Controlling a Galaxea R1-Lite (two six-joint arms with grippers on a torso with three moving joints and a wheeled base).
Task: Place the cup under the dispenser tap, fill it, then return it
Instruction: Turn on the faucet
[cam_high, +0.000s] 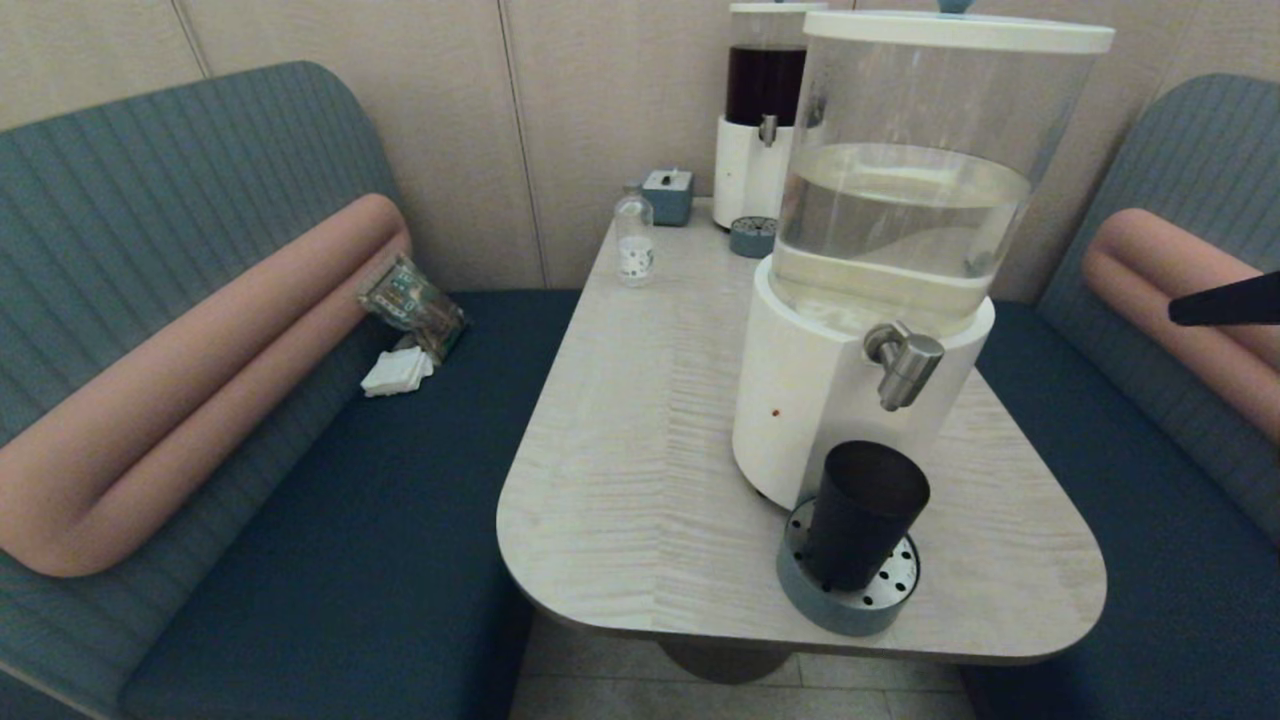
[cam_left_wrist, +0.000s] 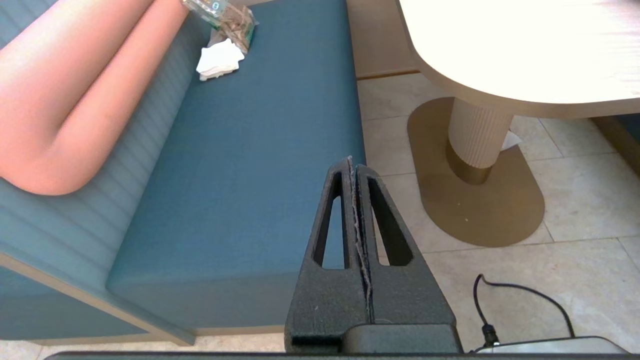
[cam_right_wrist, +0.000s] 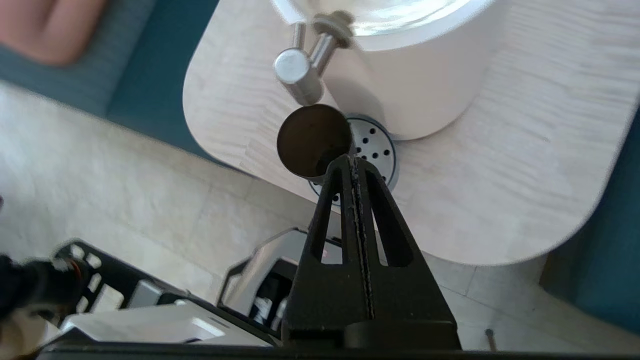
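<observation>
The dark tapered cup (cam_high: 860, 520) stands upright on the round perforated drip tray (cam_high: 830, 605), right below the brushed-steel dispenser tap (cam_high: 905, 365). In the right wrist view the cup's open mouth (cam_right_wrist: 312, 140) lies just under the tap (cam_right_wrist: 300, 75). My right gripper (cam_right_wrist: 352, 159) is shut and empty. It hovers high above the table's near edge, clear of the cup, and shows as a dark tip (cam_high: 1172, 312) at the right of the head view. My left gripper (cam_left_wrist: 351, 161) is shut and empty, parked low over the bench edge and the floor.
The big clear-tank dispenser (cam_high: 800, 400) holds water on the pale wood table (cam_high: 640, 450). At the back stand a dispenser with dark liquid (cam_high: 765, 110), a small clear bottle (cam_high: 634, 240) and a blue box (cam_high: 668, 195). A packet (cam_high: 412, 303) and napkins (cam_high: 397, 372) lie on the left bench.
</observation>
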